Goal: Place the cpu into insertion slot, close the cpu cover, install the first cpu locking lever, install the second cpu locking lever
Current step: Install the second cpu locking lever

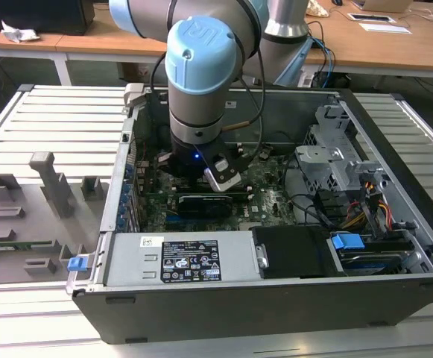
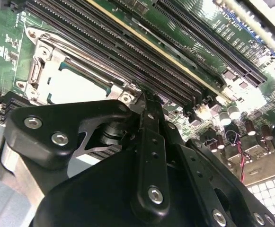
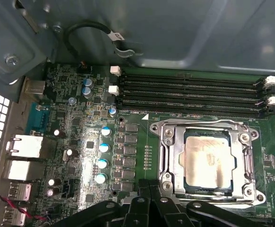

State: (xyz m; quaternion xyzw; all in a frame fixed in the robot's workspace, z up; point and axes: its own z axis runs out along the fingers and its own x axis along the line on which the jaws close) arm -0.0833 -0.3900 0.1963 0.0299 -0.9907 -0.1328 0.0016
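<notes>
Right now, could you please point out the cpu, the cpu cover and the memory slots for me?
cpu [image 3: 208, 161], first wrist view, middle of its metal top.
cpu cover [image 3: 171, 156], first wrist view, one side bar of the frame.
memory slots [image 3: 189, 94], first wrist view, middle of the rows.

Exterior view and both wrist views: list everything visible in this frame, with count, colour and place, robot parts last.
computer case: one, dark grey, open on the slatted table
motherboard: one, green, inside the case
cpu: one, silver-grey, seated in the insertion slot
cpu cover: one, silver-grey frame, lying down around the cpu
memory slots: four, long and black, beside the socket
capacitors: several, blue-topped, in a row near the socket
power supply: one, grey with a label, at the case's near edge
fixture tray: one, grey, at the exterior view's left
arm: one, grey with blue caps, reaching into the case
gripper: one, black, just over the socket's edge
</notes>
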